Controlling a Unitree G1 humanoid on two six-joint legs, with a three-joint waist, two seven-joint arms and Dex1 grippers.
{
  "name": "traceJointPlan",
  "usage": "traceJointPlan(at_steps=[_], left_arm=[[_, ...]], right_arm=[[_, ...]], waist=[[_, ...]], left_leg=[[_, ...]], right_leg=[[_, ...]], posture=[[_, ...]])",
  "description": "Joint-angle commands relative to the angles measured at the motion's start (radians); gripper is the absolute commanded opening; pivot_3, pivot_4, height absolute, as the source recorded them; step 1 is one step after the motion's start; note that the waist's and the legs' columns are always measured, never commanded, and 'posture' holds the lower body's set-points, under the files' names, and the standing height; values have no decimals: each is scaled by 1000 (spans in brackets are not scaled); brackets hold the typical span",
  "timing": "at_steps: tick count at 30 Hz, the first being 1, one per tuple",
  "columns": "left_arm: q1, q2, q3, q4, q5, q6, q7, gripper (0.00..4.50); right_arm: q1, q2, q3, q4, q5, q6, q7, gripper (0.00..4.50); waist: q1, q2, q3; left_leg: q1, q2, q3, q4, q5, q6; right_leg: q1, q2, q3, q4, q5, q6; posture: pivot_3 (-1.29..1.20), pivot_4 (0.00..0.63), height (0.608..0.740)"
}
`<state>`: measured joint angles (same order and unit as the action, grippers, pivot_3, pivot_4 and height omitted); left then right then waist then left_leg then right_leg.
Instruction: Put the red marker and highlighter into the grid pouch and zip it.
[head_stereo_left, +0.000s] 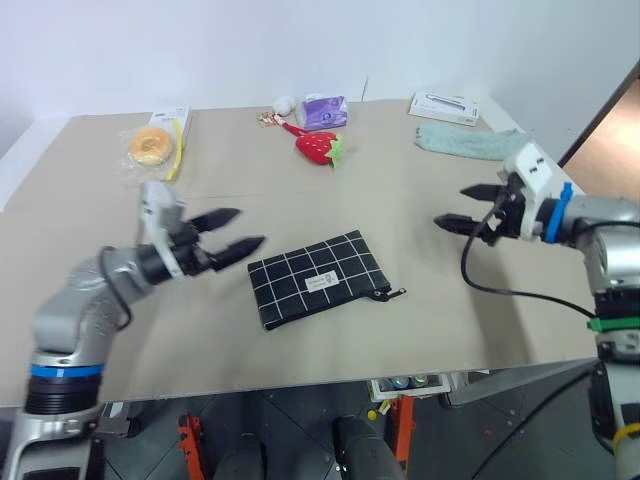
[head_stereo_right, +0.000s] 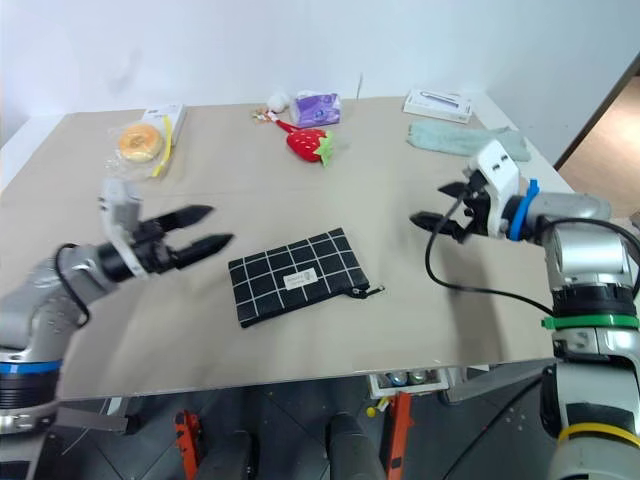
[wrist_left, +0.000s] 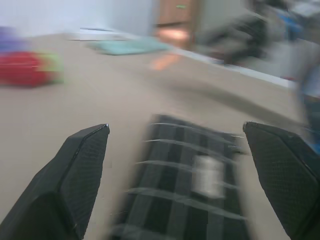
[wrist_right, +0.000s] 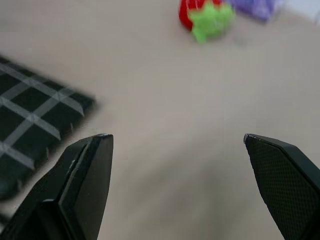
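In the middle of the beige worktop (head_stereo_left: 420, 300), the flat black white-gridded fabric pouch (head_stereo_left: 315, 278) lies zipped, contents hidden. Left pincer (head_stereo_left: 234, 232) and right pincer (head_stereo_left: 462, 208) both gape, empty.

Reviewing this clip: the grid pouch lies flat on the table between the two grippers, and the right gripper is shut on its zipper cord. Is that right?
Not quite. The grid pouch does lie flat between them, but the right gripper is open and off to the side, holding nothing, as the left eye view shows. The left gripper is open too.
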<state>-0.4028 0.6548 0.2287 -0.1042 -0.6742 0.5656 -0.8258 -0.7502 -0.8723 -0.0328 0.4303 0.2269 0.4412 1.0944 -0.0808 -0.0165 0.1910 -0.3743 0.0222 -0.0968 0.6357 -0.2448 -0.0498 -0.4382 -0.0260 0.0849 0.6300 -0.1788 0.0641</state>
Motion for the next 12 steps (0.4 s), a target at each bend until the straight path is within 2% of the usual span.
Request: traceJointPlan(at_steps=[1,4,12], left_arm=[[54,85,71,50,64,-25,6,4441],[119,157,90,95,121,-68,-27,4441],[246,207,113,52,140,-55,-58,4441]], right_arm=[[42,-43,-41,-65,27,18,31,4500],[83,-44,-47,-73,36,47,33,4500],[88,-20,-51,-53,47,54,10,4500]], waist=[[-3,0,0],[-6,0,0],[-5,0,0]], left_leg=[[1,0,1,0,0,0],[1,0,2,0,0,0],[1,1,3,0,0,0]], right_leg=[[0,0,1,0,0,0],[0,0,1,0,0,0],[0,0,2,0,-2,-4]], posture=[[0,150,740],[0,150,740],[0,150,740]])
